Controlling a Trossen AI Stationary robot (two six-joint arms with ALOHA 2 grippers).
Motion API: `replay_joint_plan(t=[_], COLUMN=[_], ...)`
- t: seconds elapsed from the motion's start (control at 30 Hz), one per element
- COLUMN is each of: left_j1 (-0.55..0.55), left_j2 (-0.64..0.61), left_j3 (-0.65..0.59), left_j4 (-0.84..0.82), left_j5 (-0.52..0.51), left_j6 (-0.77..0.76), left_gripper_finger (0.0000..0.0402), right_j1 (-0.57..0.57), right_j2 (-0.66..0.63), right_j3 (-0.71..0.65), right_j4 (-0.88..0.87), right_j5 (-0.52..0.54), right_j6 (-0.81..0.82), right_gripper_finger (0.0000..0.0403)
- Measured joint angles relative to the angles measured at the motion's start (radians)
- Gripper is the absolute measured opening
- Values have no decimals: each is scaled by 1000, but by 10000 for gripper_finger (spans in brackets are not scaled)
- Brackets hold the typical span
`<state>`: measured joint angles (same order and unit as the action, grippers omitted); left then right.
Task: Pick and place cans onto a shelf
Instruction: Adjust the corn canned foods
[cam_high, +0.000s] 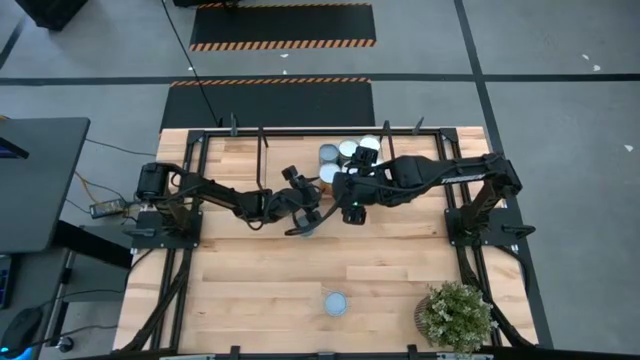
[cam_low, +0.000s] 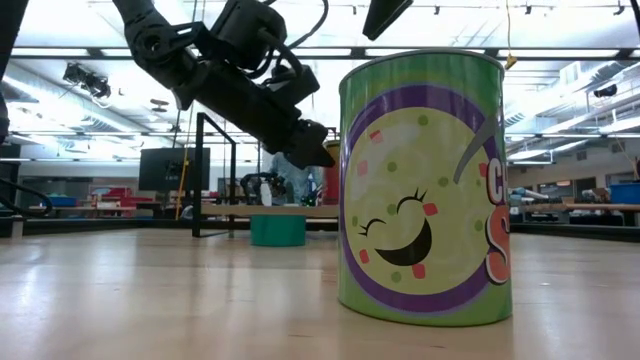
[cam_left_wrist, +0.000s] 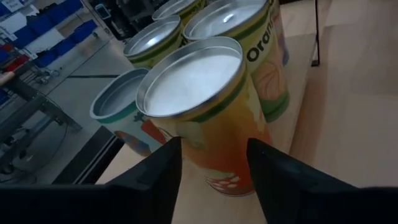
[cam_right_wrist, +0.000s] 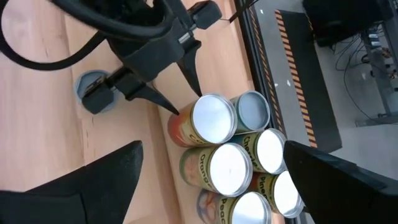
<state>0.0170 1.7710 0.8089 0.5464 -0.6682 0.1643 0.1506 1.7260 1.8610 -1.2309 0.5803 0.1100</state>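
Note:
Several cans stand close together (cam_high: 345, 155) on the wood near the table's far edge. My left gripper (cam_left_wrist: 214, 165) reaches level from the left and is closing just in front of the nearest one, an orange-labelled can (cam_left_wrist: 199, 112) with a silver top. My right gripper (cam_right_wrist: 214, 186) hangs open high above the cluster, touching nothing. A grey-topped teal can (cam_right_wrist: 93, 93) stands on the table under the left arm. A green can (cam_low: 425, 190) stands near the front edge. The shelf's black posts and board (cam_low: 225, 209) show at the far left. My left gripper has its two fingers just in front of the orange can's side wall (cam_left_wrist: 214, 155), high on the can. The fingers come nearly level, tipped slightly down, from the table's left. The can stands upright on the wood, against its neighbours.
A small potted plant (cam_high: 455, 315) sits at the front right corner. Black frame rods (cam_high: 262, 150) run along the far edge and sides. Bare wood lies across the table's middle and front left. Both arms crowd the centre near the cans.

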Motion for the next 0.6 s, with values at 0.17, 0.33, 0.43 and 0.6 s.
replay_joint_plan(t=[0.17,0.33,0.43,0.6], left_j1=[0,-12,-21,-13], left_j2=[0,-17,-67,-189], left_j3=[0,-1,-1,-1], left_j4=[23,-31,-108,-268], left_j5=[3,-18,-53,-24], left_j6=[-15,-13,-15,-56], left_gripper_finger=[172,172,172,172], right_j1=[11,11,11,11], right_j2=[-2,-2,-2,-3], right_j3=[0,0,0,-24], right_j4=[0,-6,-8,4], right_j5=[3,3,3,4], right_j6=[4,12,12,20], right_gripper_finger=[396,396,396,396])
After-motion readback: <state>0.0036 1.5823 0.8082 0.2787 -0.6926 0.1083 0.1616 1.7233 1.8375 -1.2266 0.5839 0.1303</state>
